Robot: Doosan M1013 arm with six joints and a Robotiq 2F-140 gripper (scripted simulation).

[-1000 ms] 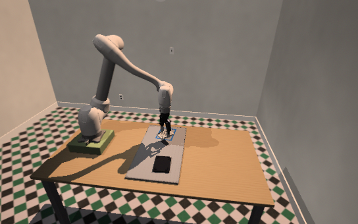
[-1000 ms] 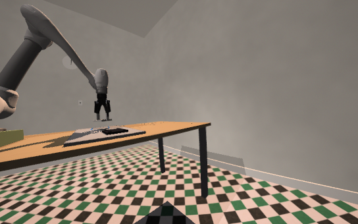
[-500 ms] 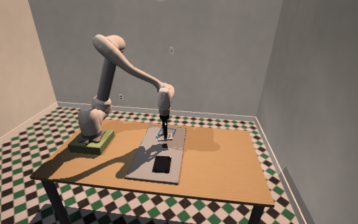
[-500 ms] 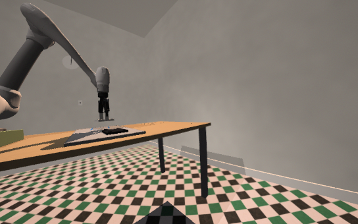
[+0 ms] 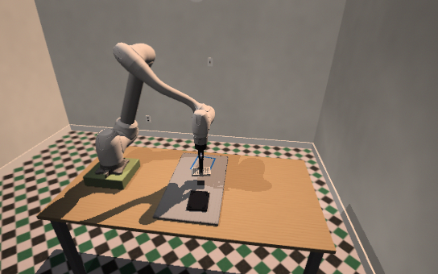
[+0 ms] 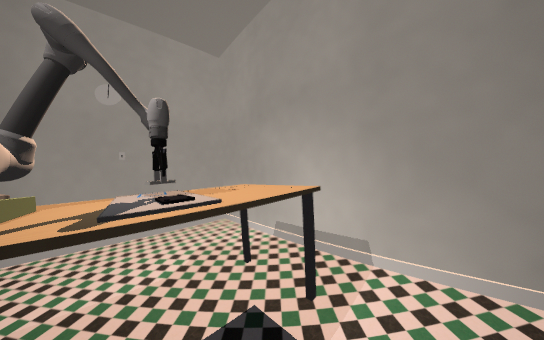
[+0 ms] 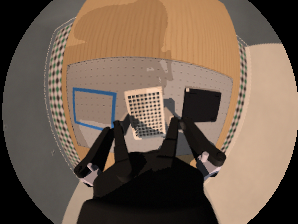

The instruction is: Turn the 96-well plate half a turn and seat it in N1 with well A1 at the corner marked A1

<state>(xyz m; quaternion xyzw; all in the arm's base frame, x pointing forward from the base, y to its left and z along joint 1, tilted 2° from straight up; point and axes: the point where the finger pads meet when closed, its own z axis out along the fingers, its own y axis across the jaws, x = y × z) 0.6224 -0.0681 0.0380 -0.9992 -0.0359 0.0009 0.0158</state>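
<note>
Tool holds the plate above the deck

Top view high, far, angled down on bench; exterior low, side-on, far; wrist looks straight down past jaws; all share deck.

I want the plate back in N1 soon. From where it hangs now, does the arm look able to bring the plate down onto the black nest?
Probably yes. The claw holds the plate clear above the deck, and nothing stands between it and the black nest, whose top is uncovered.
</note>
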